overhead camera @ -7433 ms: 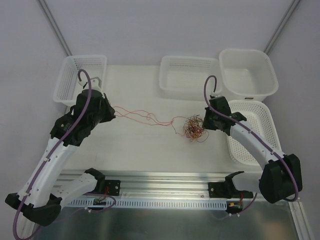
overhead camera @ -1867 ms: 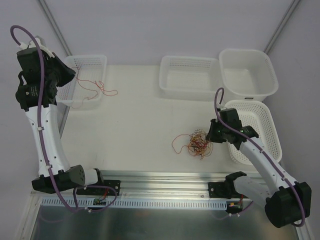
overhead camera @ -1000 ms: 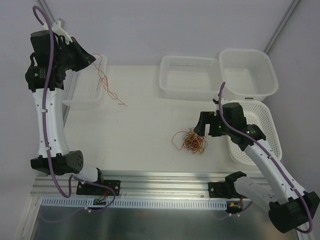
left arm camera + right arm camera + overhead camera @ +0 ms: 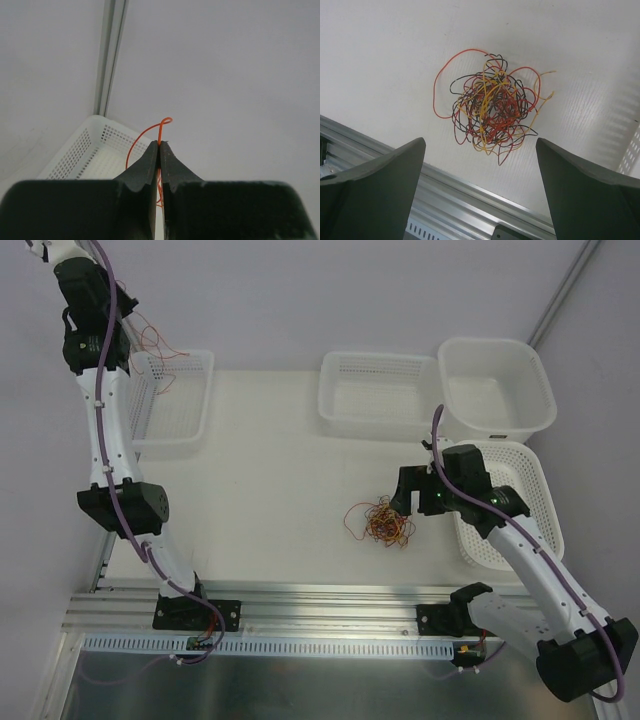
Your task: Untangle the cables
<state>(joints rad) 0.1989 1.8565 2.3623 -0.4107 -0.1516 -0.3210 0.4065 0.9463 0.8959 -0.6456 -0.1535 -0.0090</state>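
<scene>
The left gripper (image 4: 160,146), high over the white perforated plastic basket (image 4: 85,150) at the table's (image 4: 270,470) far left corner, pinches one thin orange wire (image 4: 142,136). The wire's lower run is hidden behind the fingers. The right gripper (image 4: 480,150) hangs with jaws wide above the curly red, black and yellow wire tangle (image 4: 490,112), which lies toward the near edge, right of centre.

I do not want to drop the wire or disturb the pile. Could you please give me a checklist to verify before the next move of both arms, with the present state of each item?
1. The left gripper is shut on one orange wire: ok.
2. No strand joins that wire to the tangle in the top view: ok.
3. The wire's lower end hangs inside the left basket: cannot tell.
4. The right gripper is open: ok.
5. The right gripper is above the tangle and off to its far right side, not touching: ok.
</scene>
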